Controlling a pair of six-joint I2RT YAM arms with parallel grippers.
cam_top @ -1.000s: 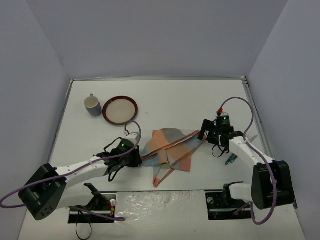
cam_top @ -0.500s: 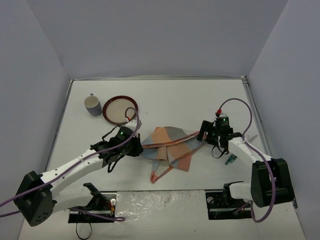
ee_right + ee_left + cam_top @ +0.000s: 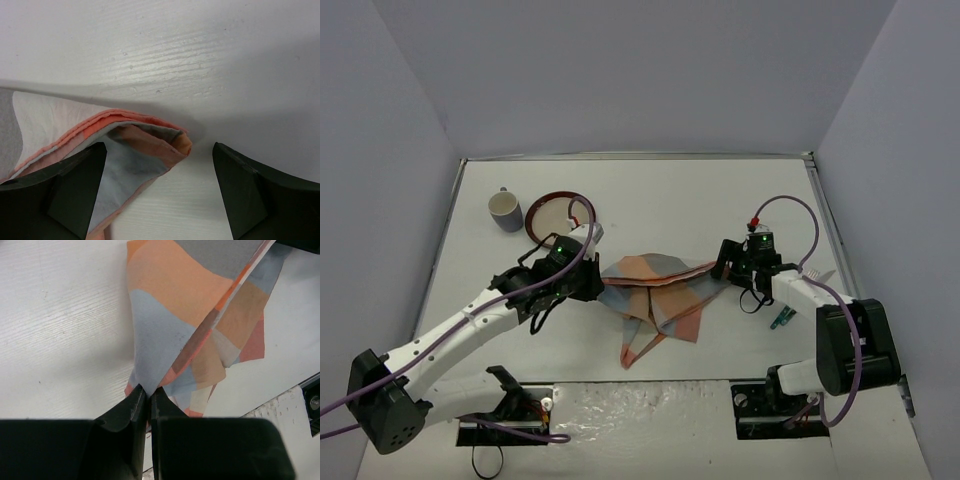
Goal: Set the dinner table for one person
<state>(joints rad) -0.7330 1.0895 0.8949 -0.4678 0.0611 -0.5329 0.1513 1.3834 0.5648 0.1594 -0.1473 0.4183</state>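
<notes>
On the white dinner table (image 3: 670,200) an orange-and-blue plaid cloth mat (image 3: 660,295) lies crumpled in the middle. My left gripper (image 3: 596,290) is shut on the mat's left corner. In the left wrist view the jaws (image 3: 148,392) pinch the blue fabric, and the mat (image 3: 175,315) hangs stretched away from them. At the mat's right end my right gripper (image 3: 725,268) stands open. In the right wrist view its fingers straddle the folded corner of the mat (image 3: 140,145) without touching it; the right gripper (image 3: 159,146) is low over the table (image 3: 200,50).
A brown-rimmed plate (image 3: 560,220) and a grey mug (image 3: 504,211) stand at the back left. A green-handled utensil (image 3: 782,320) and a pale one (image 3: 817,272) lie beside the right arm. Metal rails edge the table.
The left gripper closed on the mat's left corner and carried it up and away from the near edge, pulling the cloth taut. The right gripper edged toward the right corner, jaws narrowing slightly.
</notes>
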